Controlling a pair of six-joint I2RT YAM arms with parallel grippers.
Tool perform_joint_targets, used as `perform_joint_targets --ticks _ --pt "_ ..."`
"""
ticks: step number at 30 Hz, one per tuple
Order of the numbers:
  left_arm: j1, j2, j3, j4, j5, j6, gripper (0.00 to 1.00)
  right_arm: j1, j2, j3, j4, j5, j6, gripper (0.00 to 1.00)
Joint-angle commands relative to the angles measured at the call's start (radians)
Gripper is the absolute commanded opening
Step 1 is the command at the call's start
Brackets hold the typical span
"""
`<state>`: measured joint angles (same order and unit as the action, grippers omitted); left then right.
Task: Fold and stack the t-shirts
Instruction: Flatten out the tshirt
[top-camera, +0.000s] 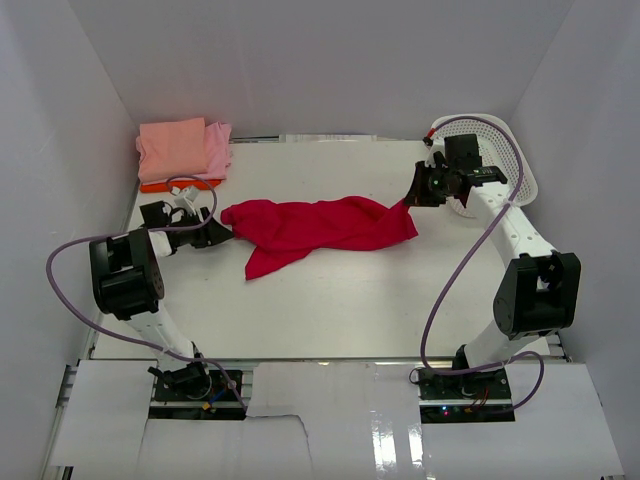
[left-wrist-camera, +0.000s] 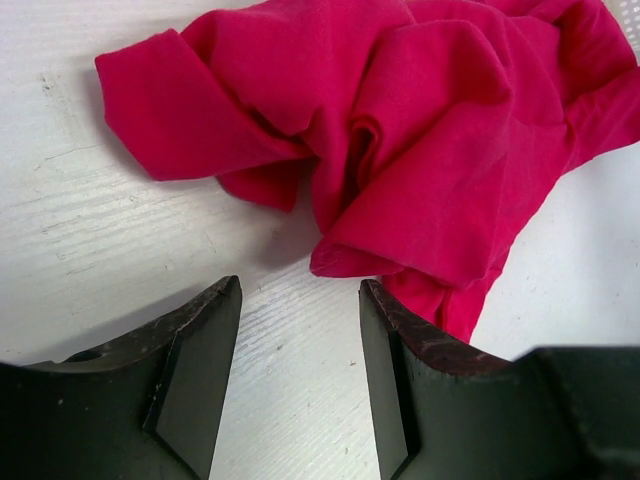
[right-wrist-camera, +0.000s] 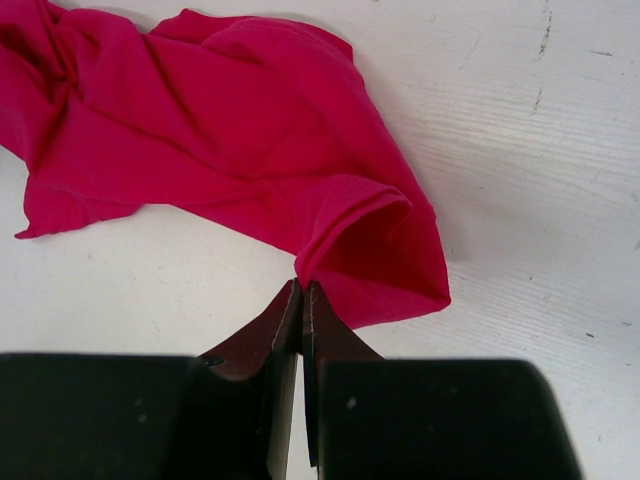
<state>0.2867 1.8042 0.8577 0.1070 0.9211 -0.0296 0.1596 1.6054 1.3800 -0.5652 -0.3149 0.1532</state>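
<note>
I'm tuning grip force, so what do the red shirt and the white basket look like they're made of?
The red shirt looks like soft, thin knit cloth, possibly cotton jersey, with a matte finish: it crumples into loose, rounded folds. The white basket is probably rigid plastic, going by its even open lattice and smooth rim. Its sheen is hard to judge from this far away.

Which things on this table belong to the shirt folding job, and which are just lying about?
Part of the job: red t-shirt, pinched at one edge by the right pincer; folded salmon-pink t-shirt, light pink t-shirt, orange t-shirt, piled back left.
Just lying about: white lattice basket, back right.
</note>
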Motion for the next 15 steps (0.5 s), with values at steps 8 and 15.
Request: perform_joint_targets --ticks 8,15 --pt "-0.007 0.023 0.052 0.037 0.036 0.023 0.60 0.003 -0.002 0.042 0.034 -0.009 -0.007 0.08" --pt "-0.034 0.032 0.073 0.040 0.039 0.019 0.59 0.003 -0.004 0.036 0.034 -0.003 -0.009 0.08"
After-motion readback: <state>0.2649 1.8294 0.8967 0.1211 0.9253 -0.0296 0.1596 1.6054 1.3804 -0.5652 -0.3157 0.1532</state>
